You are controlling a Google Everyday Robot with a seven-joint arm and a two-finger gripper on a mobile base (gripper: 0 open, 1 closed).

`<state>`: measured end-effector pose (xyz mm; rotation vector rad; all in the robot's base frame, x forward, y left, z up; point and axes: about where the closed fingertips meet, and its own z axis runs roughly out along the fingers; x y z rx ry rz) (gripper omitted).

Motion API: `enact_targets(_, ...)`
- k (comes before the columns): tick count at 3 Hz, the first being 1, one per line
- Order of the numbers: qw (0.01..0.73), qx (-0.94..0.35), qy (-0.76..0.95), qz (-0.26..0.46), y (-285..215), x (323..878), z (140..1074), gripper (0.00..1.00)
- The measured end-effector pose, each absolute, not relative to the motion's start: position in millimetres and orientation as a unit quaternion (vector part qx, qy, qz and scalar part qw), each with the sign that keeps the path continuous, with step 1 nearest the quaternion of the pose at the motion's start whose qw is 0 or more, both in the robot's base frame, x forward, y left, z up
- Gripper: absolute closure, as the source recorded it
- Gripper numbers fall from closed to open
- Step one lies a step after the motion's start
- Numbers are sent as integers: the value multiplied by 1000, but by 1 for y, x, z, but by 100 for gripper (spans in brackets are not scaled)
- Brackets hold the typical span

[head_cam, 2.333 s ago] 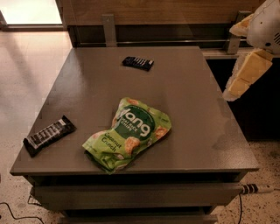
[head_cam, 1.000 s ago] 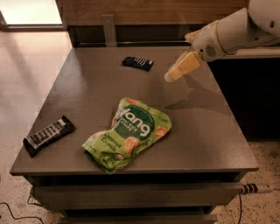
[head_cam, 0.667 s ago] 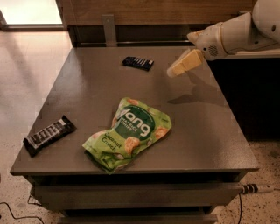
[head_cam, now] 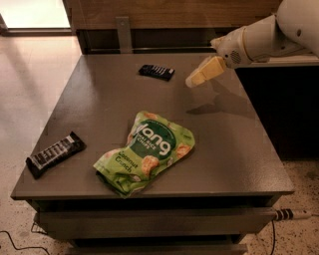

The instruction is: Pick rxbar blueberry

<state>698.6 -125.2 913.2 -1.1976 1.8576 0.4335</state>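
Observation:
The rxbar blueberry is a small dark navy bar with white lettering. It lies flat at the far middle of the grey table. My gripper hangs above the table's far right part, a short way to the right of the bar and not touching it. Its tan fingers point down and to the left. The white arm comes in from the upper right.
A big green chips bag lies in the middle front of the table. A longer black-brown bar lies near the front left edge. A wooden wall runs behind the table. A dark cabinet stands to the right.
The arm has swung in from the far right over the table towards the bar. In the last second it has kept moving.

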Motion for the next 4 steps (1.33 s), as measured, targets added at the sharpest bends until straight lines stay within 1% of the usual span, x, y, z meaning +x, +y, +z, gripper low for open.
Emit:
enact_targets(2, 389, -463, 779, 167, -93, 765, 867, 0)
enact_targets(4, 384, -447, 781, 206, -79, 798, 829, 0)
